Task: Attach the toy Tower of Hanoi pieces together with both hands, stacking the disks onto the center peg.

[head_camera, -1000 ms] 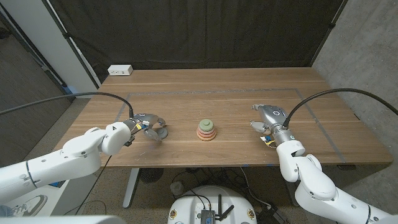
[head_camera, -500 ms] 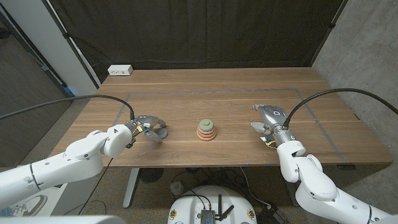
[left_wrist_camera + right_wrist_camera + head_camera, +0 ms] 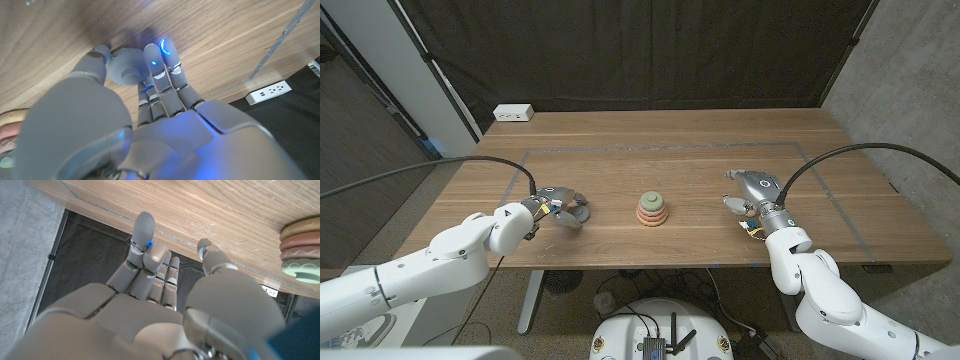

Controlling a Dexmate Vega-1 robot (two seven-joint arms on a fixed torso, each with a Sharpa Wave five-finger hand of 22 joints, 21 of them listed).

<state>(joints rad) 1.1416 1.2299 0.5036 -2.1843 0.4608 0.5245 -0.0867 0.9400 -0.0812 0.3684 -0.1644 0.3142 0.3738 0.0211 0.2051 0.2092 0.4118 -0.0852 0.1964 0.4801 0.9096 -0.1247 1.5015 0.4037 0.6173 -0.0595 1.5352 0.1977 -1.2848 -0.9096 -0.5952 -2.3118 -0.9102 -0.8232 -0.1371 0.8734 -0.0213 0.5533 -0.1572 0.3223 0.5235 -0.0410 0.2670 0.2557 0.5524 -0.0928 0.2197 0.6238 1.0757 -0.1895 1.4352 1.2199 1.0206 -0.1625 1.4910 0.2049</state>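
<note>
The left hand point(image 3: 558, 204) lowers its open fingers around a grey disk point(image 3: 126, 70) on the worktop point(image 3: 680, 150), seemingly to lift it toward the stacked tower point(image 3: 653, 208) at centre, while the right hand point(image 3: 752, 190) waits empty, fingers apart.

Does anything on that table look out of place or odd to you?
One thing: a small grey round toy piece sits under the left hand, apart from the pastel stack of ring disks at the wooden table's middle. Nothing looks spilled, tipped or broken. The right hand holds nothing.
</note>
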